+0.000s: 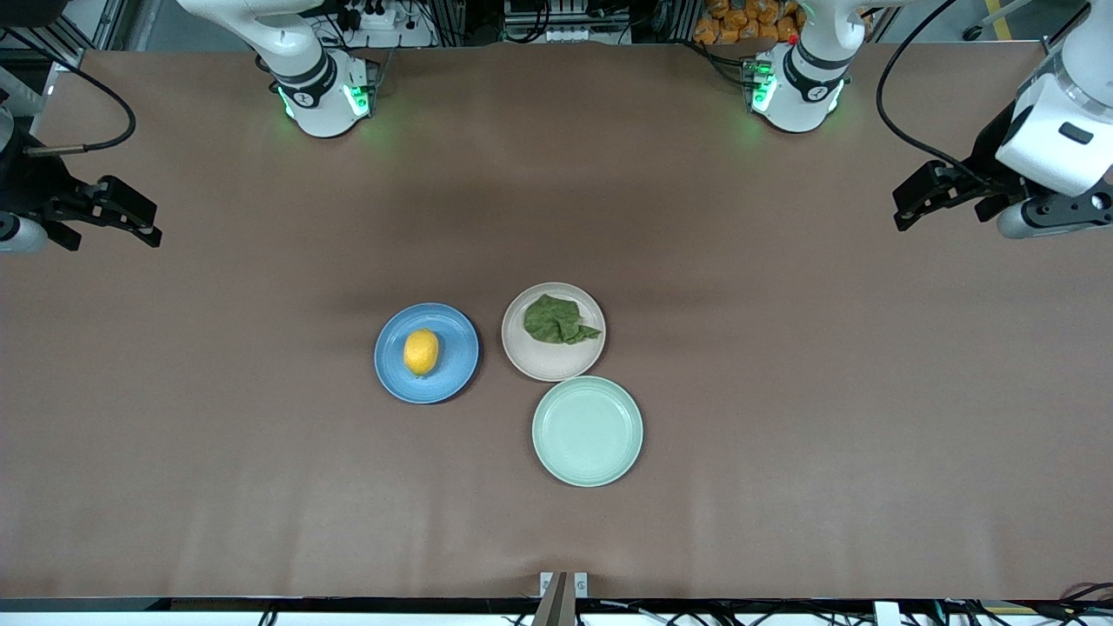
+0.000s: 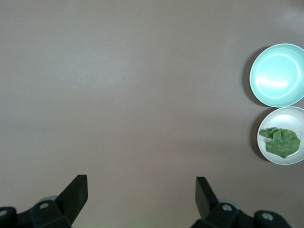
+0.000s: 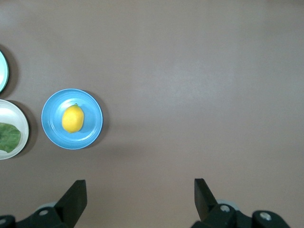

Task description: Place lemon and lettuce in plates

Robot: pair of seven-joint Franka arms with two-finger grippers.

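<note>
The small oval yellow lemon (image 1: 421, 352) lay in the round matte blue plate (image 1: 456, 375); the dark green wrinkly lettuce leaf (image 1: 556, 321) lay in the pale beige-pink plate (image 1: 530, 363). My left gripper (image 1: 907, 203) and right gripper (image 1: 142, 223) hung raised over the table's ends, wide open, empty.

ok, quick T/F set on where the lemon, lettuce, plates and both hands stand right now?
1. The lemon lies on the blue plate. True.
2. The lettuce lies on the mint-green plate. False: it lies on the beige plate.
3. The left hand holds the lettuce. False: open, holding nothing, over bare table at its own end.
4. The right hand is open over bare table. True.
5. The mint-green plate holds nothing. True.
</note>
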